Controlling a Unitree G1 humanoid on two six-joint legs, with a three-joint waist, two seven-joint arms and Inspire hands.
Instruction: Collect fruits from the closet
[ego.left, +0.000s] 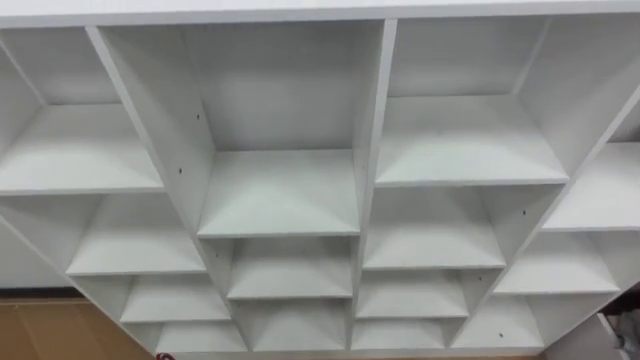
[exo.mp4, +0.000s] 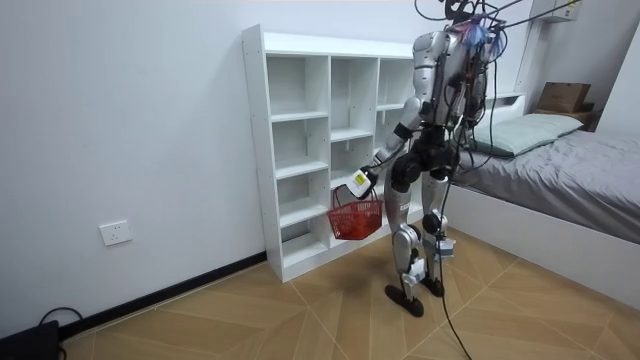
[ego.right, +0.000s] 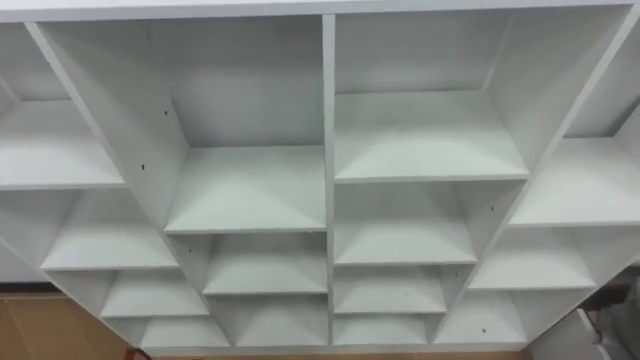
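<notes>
We look straight at the white closet (ego.left: 372, 150), its square compartments ranked in columns from left to right. In the room view the red basket (exo.mp4: 355, 219) hangs near the closet's lower shelves from the robot's left hand (exo.mp4: 362, 181), whose fingers are clamped on its handle; what lies in the basket we cannot tell. The robot stands upright on the wood floor (exo.mp4: 250, 320), with a bed (exo.mp4: 570, 170) at the room view's right.

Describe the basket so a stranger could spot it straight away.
Find the tall white shelf unit against the wall; the robot stands in front of it. The red basket hangs from its left hand, level with the lower shelves. It is the only red thing against all that white.
</notes>
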